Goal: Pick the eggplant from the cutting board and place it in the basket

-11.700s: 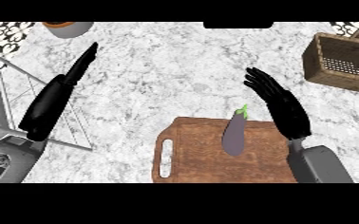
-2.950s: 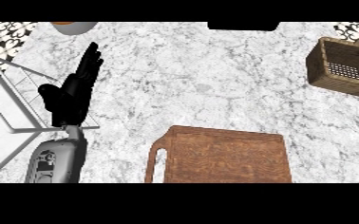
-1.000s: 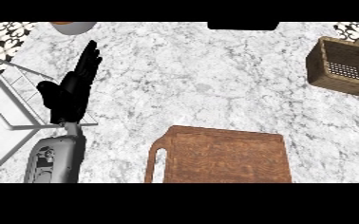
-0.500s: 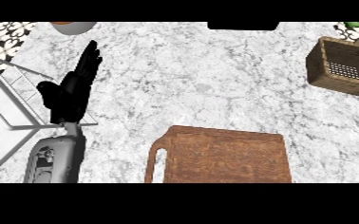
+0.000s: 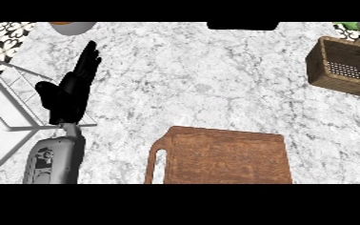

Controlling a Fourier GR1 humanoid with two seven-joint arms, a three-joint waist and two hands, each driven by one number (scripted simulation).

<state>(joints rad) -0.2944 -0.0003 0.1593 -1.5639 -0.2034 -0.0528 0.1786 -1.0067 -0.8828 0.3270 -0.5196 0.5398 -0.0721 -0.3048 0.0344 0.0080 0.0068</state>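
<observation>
Counter (image 5: 211, 76): marbled top, running up, left and right from the cutting board; no eggplant lies on any part of it that shows.
Cutting board (image 5: 225, 157): wooden, handle slot on its left side, top bare; its lower edge is cut off by the view.
Wire rack (image 5: 21, 105): left of the board, at the view's edge, only partly seen.
Basket (image 5: 316, 69): woven, up and to the right of the board, well apart from it. The view's edge cuts it, so only its left part and a strip of its floor show, and nothing purple lies there.
Left hand (image 5: 70, 93): left of the board, resting with fingers straight and close together, pointing up the counter, holding nothing.
Right hand: outside the view, so its state cannot be told.
Eggplant: only its green stem end shows, at the top right edge, beyond the basket. It is off the board, and whether it is in the unseen hand I cannot tell.
Step in hand: probably the carry to the basket or the release there.
Doing it well: I would bring the fruit over the opening, turn its length along the basket's longer side, lower it below the rim, and only then spread the fingers.
Bowl (image 5: 70, 26): up and left of the board, mostly cut off.
Dark block (image 5: 243, 25): straight up from the board at the far edge; what it is I cannot tell.
</observation>
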